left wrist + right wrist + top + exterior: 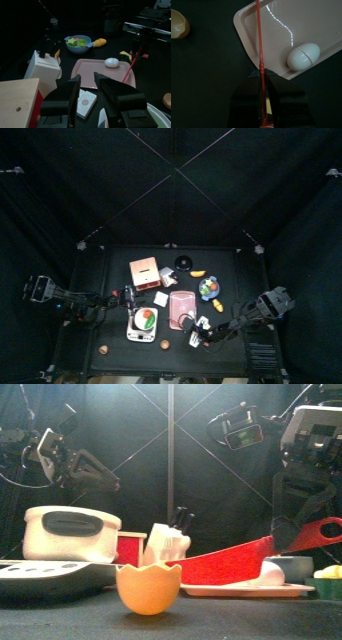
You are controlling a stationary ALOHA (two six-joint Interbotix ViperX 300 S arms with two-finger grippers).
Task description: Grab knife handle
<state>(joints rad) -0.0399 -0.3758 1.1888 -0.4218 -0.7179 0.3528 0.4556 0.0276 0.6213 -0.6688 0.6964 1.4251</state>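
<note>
Where the knife is: the red knife (260, 60) runs up the middle of the right wrist view, seen edge-on as a thin red line, crossing the lower left rim of the pink tray (278, 42).
Knife from the front: it shows as a broad red blade (234, 562), slanting up toward the right edge of the frame, above the tray.
Right claw: the right gripper (261, 82) is clamped around the knife's lower end; its dark jaws hide part of the handle, so where blade ends and handle begins is hard to tell.
Left claw: the left gripper (87, 80) sits at the bottom of its own view with its jaws apart and nothing between them.
Egg: a white egg (303, 55) lies on the tray, right of the knife, apart from it.
Cut off: a pale rounded thing (178, 24) is clipped by the upper left edge of the right wrist view.
Foreground: an orange eggshell-shaped cup (148, 589) stands low in the front view, covering part of the tray.
From above: everything is small; the knife cannot be made out there.
</note>
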